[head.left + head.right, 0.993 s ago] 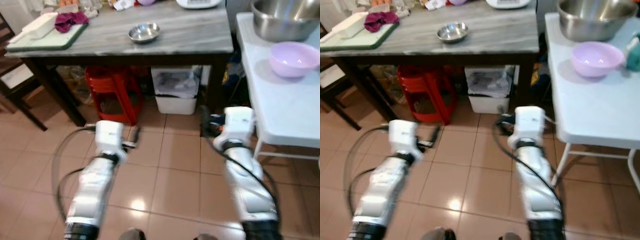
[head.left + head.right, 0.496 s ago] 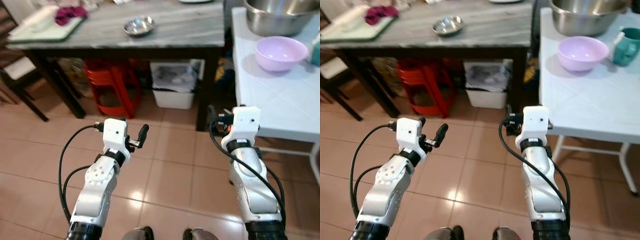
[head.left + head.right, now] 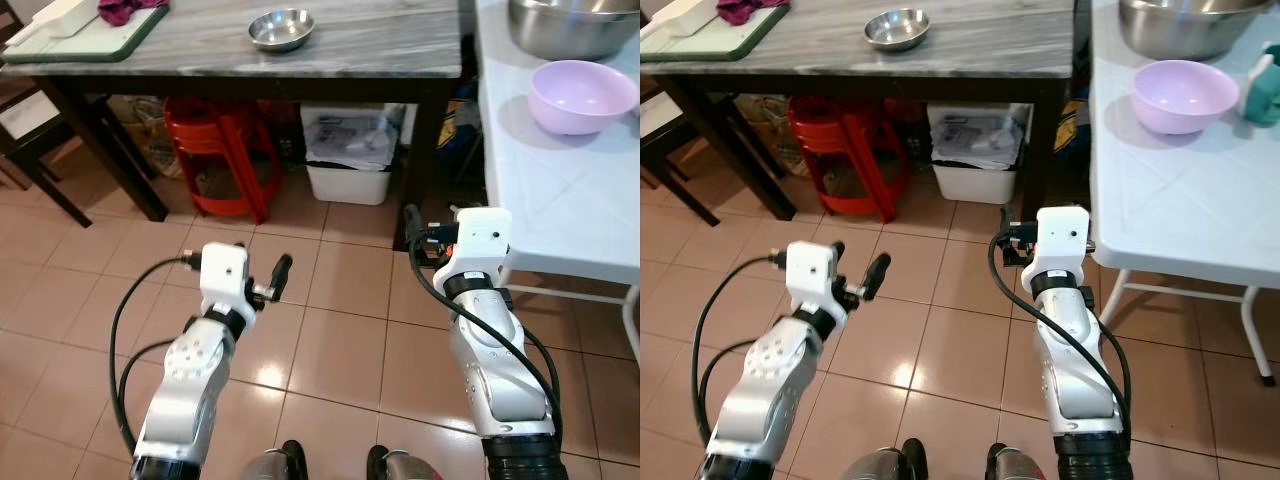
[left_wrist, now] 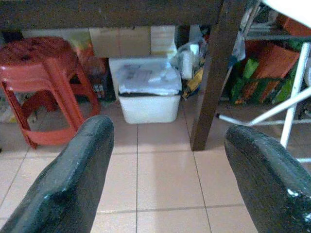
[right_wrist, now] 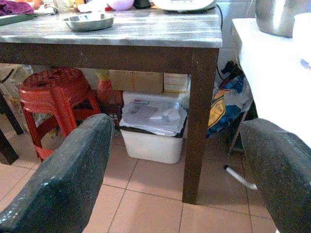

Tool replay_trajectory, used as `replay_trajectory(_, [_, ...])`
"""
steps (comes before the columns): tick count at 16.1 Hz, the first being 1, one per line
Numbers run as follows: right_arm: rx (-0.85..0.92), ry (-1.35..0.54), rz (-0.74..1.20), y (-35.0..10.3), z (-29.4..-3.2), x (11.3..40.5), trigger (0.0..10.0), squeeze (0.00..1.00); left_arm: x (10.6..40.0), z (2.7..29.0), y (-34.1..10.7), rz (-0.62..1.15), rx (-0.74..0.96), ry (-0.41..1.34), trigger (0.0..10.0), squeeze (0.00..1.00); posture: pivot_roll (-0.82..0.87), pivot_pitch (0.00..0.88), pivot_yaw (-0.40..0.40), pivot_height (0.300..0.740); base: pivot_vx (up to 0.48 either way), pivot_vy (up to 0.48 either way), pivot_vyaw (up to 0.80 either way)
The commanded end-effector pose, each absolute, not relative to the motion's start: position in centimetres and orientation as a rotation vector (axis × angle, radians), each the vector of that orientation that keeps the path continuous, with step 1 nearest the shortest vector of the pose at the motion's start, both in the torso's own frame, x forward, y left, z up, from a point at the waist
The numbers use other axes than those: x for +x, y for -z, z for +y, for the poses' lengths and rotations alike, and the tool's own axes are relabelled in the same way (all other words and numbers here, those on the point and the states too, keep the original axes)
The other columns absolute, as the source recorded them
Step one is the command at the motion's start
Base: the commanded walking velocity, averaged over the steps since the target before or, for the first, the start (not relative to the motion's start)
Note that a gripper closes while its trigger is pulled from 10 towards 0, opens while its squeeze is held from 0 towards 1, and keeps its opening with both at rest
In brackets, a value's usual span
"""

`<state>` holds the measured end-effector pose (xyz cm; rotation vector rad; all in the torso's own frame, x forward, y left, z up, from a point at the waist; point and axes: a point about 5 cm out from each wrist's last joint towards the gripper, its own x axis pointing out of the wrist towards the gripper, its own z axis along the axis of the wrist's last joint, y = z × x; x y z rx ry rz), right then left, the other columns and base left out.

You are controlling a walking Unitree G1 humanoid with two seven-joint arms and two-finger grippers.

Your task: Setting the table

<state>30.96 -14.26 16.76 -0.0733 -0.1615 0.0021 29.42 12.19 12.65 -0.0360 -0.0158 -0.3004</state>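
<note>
A small steel bowl point(image 3: 280, 28) sits on the grey marble-topped table point(image 3: 380, 50) ahead. A lilac bowl point(image 3: 583, 96) rests on the white table point(image 3: 560, 200) at my right, behind it a large steel bowl point(image 3: 575, 25) and beside it a teal mug point(image 3: 1265, 85). Both arms are held out over the tiled floor, short of both tables. My left gripper point(image 3: 855, 262) is open and holds nothing. My right gripper point(image 5: 177, 127) is open too, level with the white table's near edge, its fingers point(image 5: 63, 179) spread wide toward the dark table leg point(image 5: 197, 121).
A green cutting board point(image 3: 85, 35) with a white block and a maroon cloth lies at the grey table's left end. Under that table stand a red stool point(image 3: 225, 150) and a white bin point(image 3: 350, 170). A dark chair point(image 3: 30, 130) is at the far left.
The camera has swung and steadied, so the picture is sharp now. Both arms keep the same held-out pose with fingers open. Nothing on the tables has moved.
</note>
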Motion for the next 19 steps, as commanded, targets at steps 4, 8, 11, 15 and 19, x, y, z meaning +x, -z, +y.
replay_trajectory(4, [-0.087,0.035,-0.194,-18.0,-15.2,31.5,10.0,0.0,30.4,11.3,-12.7,-0.006,-0.036,0.354,10.0,0.0,-0.15,0.208,0.111,0.74,0.0,0.0,0.0])
replay_trajectory(8, [-0.095,0.027,-0.205,-18.3,-15.1,31.8,10.0,0.0,30.8,11.7,-12.9,-0.016,-0.044,0.33,10.0,0.0,-0.14,0.201,0.101,0.74,0.0,0.0,0.0])
replay_trajectory(11, [-0.092,0.027,-0.215,-18.6,-15.0,32.3,10.0,0.0,30.8,11.8,-12.8,-0.02,-0.042,0.326,10.0,0.0,-0.13,0.189,0.101,0.74,0.0,0.0,0.0])
replay_trajectory(15, [-0.084,0.043,-0.23,-18.8,-15.1,32.4,10.0,0.0,31.0,11.5,-13.4,-0.041,-0.046,0.332,10.0,0.0,-0.13,0.176,0.111,0.74,0.0,0.0,0.0])
replay_trajectory(19, [-0.079,0.058,-0.255,-19.4,-15.3,32.2,10.0,0.0,31.4,11.8,-14.7,-0.115,-0.067,0.285,10.0,0.0,-0.14,0.174,0.109,0.74,0.0,0.0,0.0])
